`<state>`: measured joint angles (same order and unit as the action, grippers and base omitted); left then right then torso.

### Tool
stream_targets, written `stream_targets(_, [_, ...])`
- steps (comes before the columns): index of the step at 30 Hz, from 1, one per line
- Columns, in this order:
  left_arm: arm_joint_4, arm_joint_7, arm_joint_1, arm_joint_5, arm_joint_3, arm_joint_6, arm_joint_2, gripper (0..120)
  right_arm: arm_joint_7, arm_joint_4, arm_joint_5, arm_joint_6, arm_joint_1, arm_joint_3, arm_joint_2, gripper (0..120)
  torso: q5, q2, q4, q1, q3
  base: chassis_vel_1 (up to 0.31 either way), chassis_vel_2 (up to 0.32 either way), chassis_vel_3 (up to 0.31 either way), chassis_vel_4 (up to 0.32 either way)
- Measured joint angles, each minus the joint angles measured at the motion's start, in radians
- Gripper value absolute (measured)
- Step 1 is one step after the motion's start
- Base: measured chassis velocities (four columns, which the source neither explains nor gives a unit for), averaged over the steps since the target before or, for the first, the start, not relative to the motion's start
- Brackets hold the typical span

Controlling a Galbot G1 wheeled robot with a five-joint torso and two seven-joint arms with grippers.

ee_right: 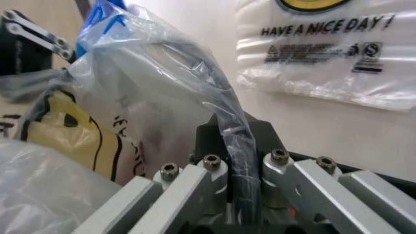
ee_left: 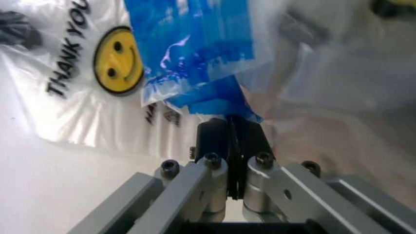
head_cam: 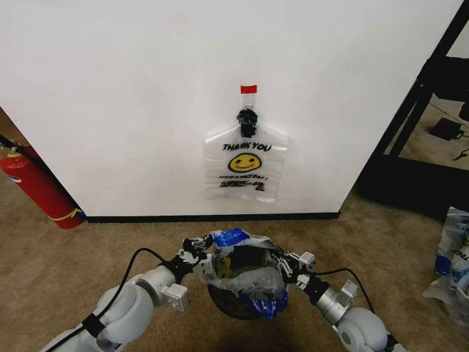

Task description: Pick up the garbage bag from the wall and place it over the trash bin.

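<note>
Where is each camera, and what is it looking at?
Head view: sits on the robot's head, looks down at the wall, the hanging bag and the bin; both arms show, left gripper and right gripper holding a bag over the bin.
Left wrist view: sits on the left arm, looks past its gripper, shut on blue bag plastic.
Right wrist view: sits on the right arm, looks past its gripper, pinching bag plastic.
All three share the smiley bag on the wall.

Garbage bag (head_cam: 245,282): thin glossy translucent plastic, crinkled.
</note>
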<state>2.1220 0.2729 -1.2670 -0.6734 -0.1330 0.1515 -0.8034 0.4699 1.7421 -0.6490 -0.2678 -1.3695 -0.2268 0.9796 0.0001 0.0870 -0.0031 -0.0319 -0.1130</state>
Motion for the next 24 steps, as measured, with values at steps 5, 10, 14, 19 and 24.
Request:
stream_targets(5, [0.0, 0.047, -0.007, -0.002, 0.0, 0.001, 0.002, 0, 0.075, -0.033, -0.04, -0.019, 0.013, -0.012, 0.0, 1, 0.0, 0.0, 0.0, 0.0, 0.0, 0.0, 0.0, 0.0, 0.0])
stream_targets(10, [-0.005, 0.058, -0.013, 0.006, -0.002, -0.002, 0.001, 0, 0.122, -0.061, -0.088, -0.031, 0.03, -0.019, 0.001, 1, 0.0, 0.0, 0.0, 0.0, 0.0, 0.0, 0.0, 0.0, 0.0])
stream_targets(14, [0.017, 0.022, -0.021, 0.021, -0.003, -0.005, 0.0, 3, 0.127, -0.081, -0.091, -0.036, 0.043, -0.029, 0.001, 1, 0.0, 0.0, 0.0, 0.0, 0.0, 0.0, 0.0, 0.0, 0.0])
stream_targets(19, [0.058, -0.015, -0.034, 0.027, -0.019, -0.026, 0.003, 23, 0.143, -0.109, -0.088, -0.046, 0.05, -0.05, 0.001, 1, 0.0, 0.0, 0.0, 0.0, 0.0, 0.0, 0.0, 0.0, 0.0])
stream_targets(24, [0.067, -0.029, -0.042, 0.045, -0.037, -0.048, 0.007, 41, 0.147, -0.126, -0.086, -0.051, 0.053, -0.076, -0.001, 1, 0.0, 0.0, 0.0, 0.0, 0.0, 0.0, 0.0, 0.0, 0.0])
